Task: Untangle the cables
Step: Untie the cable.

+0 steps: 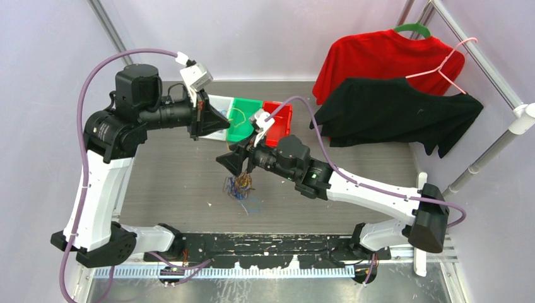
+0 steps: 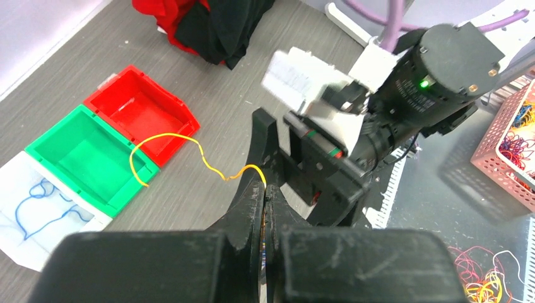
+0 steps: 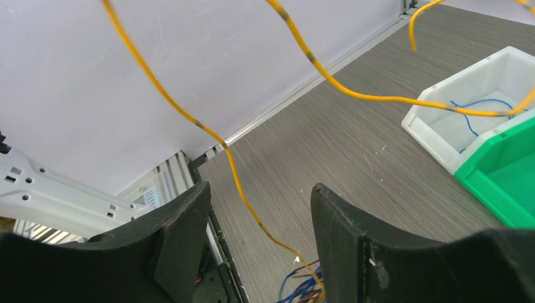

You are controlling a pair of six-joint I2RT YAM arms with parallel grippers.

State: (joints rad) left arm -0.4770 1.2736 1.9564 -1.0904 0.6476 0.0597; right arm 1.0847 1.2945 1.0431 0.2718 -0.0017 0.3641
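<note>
My left gripper [image 1: 224,125] is raised beside the bins and shut on a thin yellow cable [image 2: 189,142]. The cable's free end curls in the air above the bins. My right gripper [image 1: 228,165] is open and hovers well above a clump of blue, brown and yellow cables [image 1: 238,186] on the table. In the right wrist view a yellow strand [image 3: 233,164] runs between the open fingers [image 3: 340,227] down to the clump [image 3: 303,290]. A blue cable [image 3: 479,113] lies in the white bin [image 3: 429,123].
White, green and red bins [image 1: 277,117] stand in a row at the back middle. A red shirt [image 1: 378,57] and a black shirt [image 1: 397,110] hang on a rack at the back right with a pink hanger [image 1: 451,60]. A pink basket of wires [image 2: 511,139] is off the table.
</note>
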